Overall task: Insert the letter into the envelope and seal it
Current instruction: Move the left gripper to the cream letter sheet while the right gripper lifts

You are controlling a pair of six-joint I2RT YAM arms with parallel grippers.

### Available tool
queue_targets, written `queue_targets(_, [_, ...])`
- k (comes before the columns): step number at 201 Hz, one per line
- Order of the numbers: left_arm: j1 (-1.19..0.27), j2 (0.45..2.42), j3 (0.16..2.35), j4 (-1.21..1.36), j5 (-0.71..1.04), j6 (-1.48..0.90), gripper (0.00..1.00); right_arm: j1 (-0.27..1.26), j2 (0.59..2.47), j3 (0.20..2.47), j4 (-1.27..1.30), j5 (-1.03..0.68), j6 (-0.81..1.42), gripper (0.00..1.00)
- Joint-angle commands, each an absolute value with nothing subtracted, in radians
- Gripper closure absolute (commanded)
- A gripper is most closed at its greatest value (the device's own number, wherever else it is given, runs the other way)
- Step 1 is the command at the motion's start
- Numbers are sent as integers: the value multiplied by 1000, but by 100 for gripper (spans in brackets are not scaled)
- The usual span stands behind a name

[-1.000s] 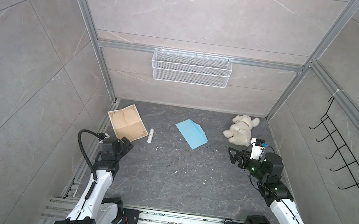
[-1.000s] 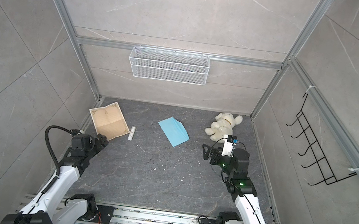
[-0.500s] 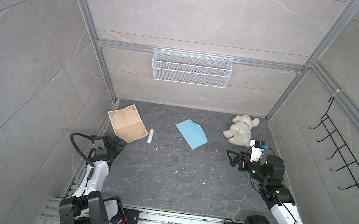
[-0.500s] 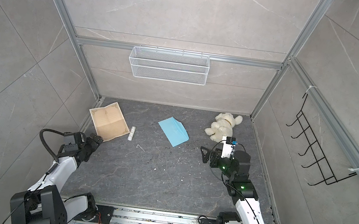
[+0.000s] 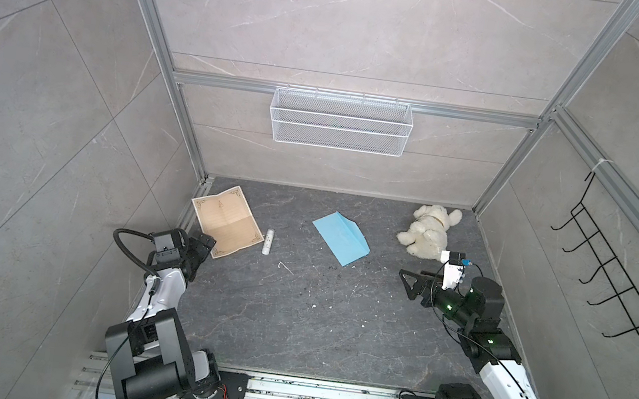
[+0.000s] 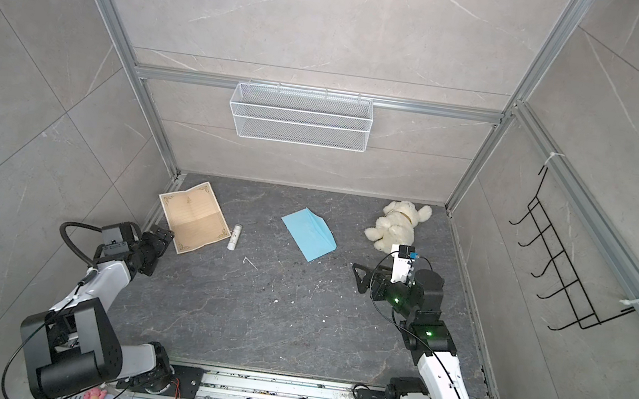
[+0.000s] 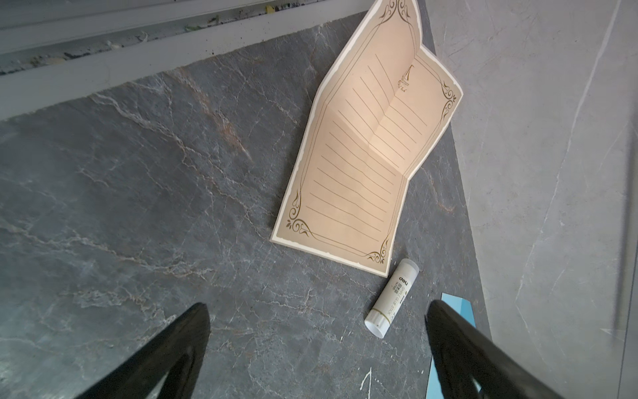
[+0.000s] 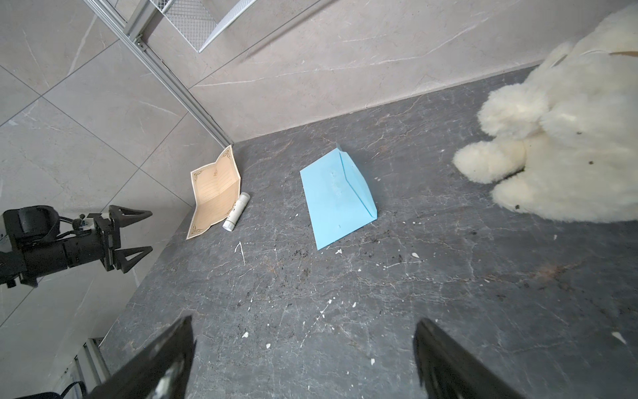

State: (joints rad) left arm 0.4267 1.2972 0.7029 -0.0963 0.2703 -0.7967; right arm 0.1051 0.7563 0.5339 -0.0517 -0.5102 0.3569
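The letter, a tan sheet with dark corner flourishes, lies half unfolded at the back left by the wall; it also shows in the left wrist view. The light blue envelope lies mid-back on the floor with its flap open. My left gripper hovers open just short of the letter's near corner, holding nothing. My right gripper is open and empty, some way to the right of the envelope and nearer the front.
A white glue stick lies beside the letter's right edge. A cream plush bear sits at the back right. A wire basket hangs on the back wall and a hook rack on the right wall. White specks litter the dark floor.
The left arm has folded back at the elbow and its gripper now points at the letter's near corner. The right gripper has shifted slightly left. Both stayed open.
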Motion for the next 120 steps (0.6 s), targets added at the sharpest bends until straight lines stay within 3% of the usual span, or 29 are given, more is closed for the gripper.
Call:
queue_targets(1, [437,1345,745,-80,313,-792,0,102,742,509,-24,-536,373,1])
queue_targets(68, [452,1526,775,41,386,-768,3,103,750,497,-3,-561,356,1])
queue_targets(120, [455,1645,806,116,494,-761,15,102,755,493,-3,-572,341,1])
